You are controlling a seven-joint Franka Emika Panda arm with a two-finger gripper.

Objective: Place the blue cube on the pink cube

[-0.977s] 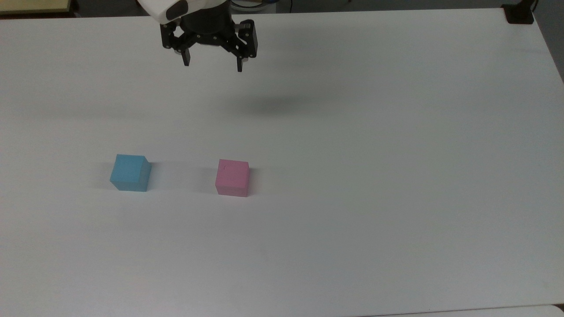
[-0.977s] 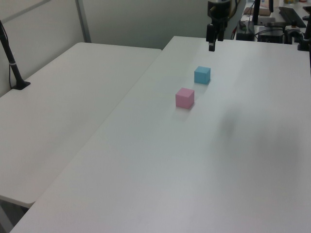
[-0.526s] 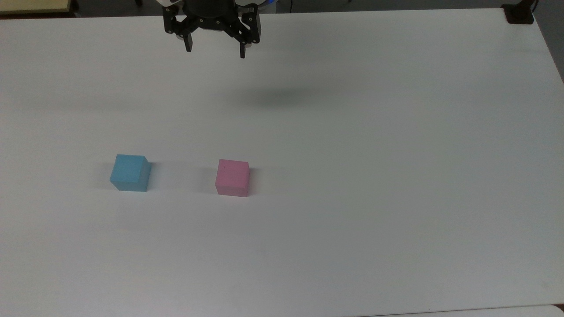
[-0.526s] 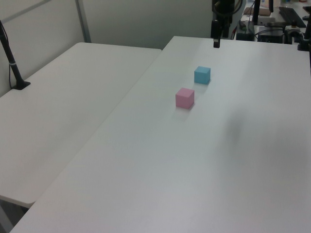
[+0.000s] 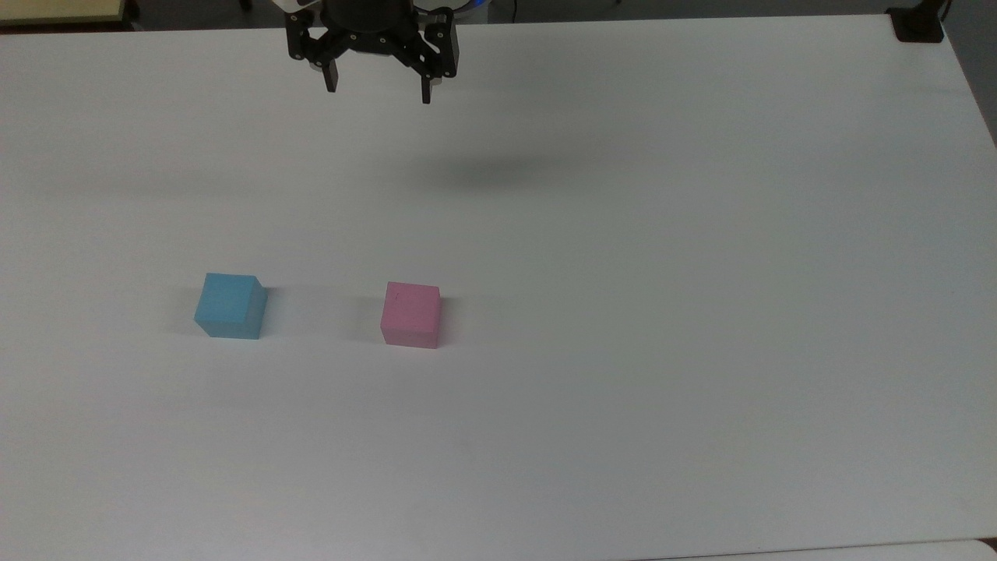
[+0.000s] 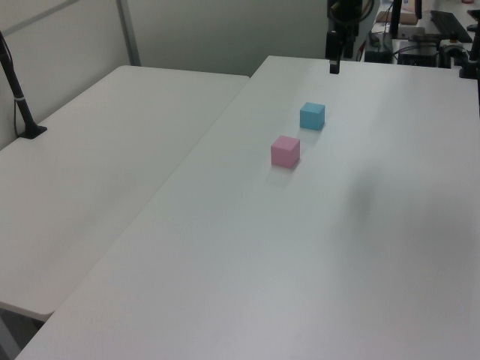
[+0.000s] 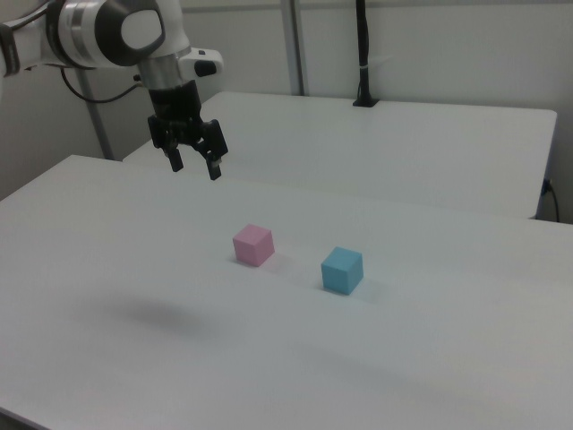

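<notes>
— White worktop (image 5: 701, 312), matte. Second white table (image 6: 97, 172) abuts it on the left view's left; a black post (image 7: 363, 54) stands on that table's far edge in the right view. What's on the worktop?

— Two cubes, both flat on the surface. Blue cube (image 5: 230, 305) sits toward the top view's left, pink cube (image 5: 411, 315) to its right, near each other but with a clear gap. In the right view the order flips: pink on the left, blue on the right.

— Gripper?

— Gripper (image 5: 378, 87) hangs above the worktop's far edge in the top view, well apart from both cubes. Fingers spread wide, nothing between them. Its shadow (image 5: 491, 171) falls on bare worktop.

— Stacking?

— Not yet done; blue untouched.
</notes>
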